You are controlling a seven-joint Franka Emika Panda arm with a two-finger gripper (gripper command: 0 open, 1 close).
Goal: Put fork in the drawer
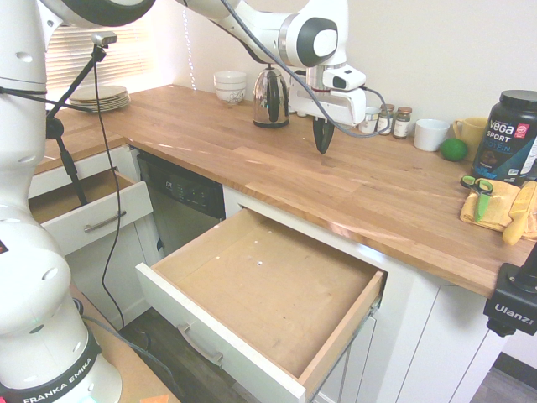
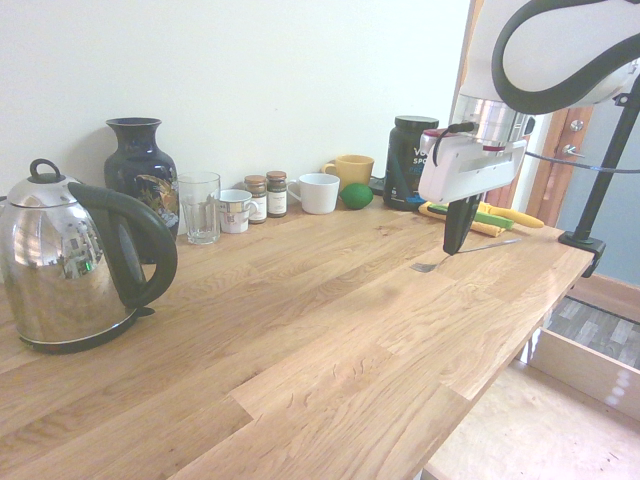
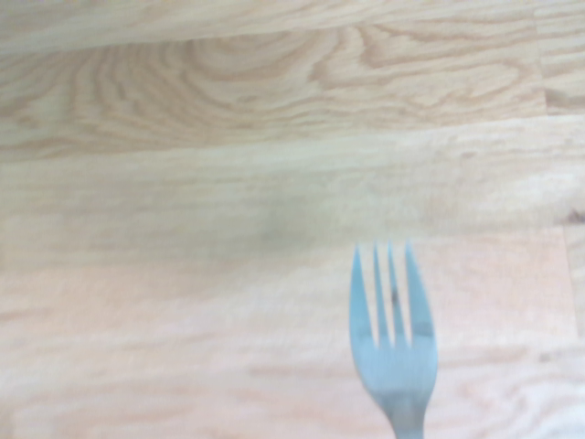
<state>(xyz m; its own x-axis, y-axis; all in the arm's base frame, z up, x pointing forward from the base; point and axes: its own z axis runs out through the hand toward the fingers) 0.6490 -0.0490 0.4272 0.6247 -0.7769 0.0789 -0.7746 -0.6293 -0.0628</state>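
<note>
The drawer (image 1: pixel 260 294) stands pulled out, its brown bottom bare and open from above, and bare worktop (image 1: pixel 277 164) lies between it and the gripper (image 1: pixel 323 144). Along the wall behind stand the kettle (image 1: pixel 270 98), spice jars (image 1: pixel 394 120) and white mug (image 1: pixel 431 133). Off to the side lie the green-handled scissors (image 1: pixel 479 190) on a yellow cloth (image 1: pixel 495 206).
</note>
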